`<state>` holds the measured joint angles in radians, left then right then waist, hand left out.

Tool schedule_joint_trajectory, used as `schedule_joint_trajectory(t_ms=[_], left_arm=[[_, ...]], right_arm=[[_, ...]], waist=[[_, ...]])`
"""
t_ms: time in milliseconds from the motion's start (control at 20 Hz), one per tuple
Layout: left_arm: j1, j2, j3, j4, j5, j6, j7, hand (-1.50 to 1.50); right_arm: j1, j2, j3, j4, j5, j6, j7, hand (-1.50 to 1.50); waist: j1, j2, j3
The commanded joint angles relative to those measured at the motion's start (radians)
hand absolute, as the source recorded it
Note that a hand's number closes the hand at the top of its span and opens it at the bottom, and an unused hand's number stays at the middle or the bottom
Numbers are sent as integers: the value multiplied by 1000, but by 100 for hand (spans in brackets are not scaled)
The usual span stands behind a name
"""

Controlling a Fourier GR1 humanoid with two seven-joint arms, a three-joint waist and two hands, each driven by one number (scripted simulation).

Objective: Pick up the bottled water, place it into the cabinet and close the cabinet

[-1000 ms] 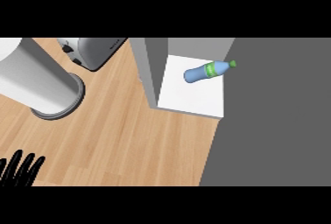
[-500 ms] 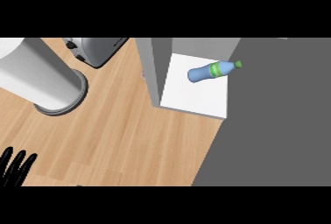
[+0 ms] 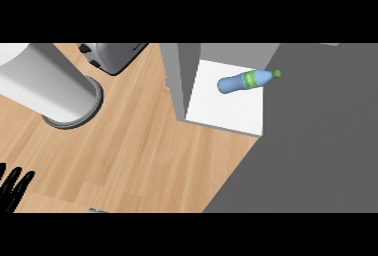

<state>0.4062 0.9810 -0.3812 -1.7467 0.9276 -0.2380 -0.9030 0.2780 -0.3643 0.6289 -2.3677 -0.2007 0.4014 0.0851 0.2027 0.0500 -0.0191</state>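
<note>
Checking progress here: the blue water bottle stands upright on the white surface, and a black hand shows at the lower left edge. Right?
No. The head view shows the water bottle lying on its side on the white surface, not upright. The left hand does show at the lower left edge.

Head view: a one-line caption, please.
Bottled water lies on its side on a white panel; left hand open at the lower-left edge.

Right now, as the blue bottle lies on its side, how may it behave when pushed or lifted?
The blue plastic bottle with green cap lies on its side on the white cabinet shelf, so a push across its length would probably roll it. Its round, smooth body may slip when gripped.
</note>
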Motion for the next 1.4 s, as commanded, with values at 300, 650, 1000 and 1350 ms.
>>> schedule_joint_trajectory(t_ms=[300, 650, 1000, 1350], left_arm=[[3, 4, 23, 20, 24, -44, -6, -150], [41, -3, 31, 30, 39, -66, -10, -150], [47, 0, 46, 24, 49, -79, 8, -150], [53, -4, 73, 32, 58, -90, 17, -150]], right_arm=[[-288, 223, -146, 324, -131, -168, 179, 150], [-602, 336, -341, 608, -82, -313, 244, 150], [-948, 345, -490, 1012, -44, -329, 208, 150], [-1053, 363, -521, 1175, -32, -326, 156, 150]], waist=[[-18, -5, 9], [-55, -23, 14], [-77, -22, 18], [-100, -26, 18]])
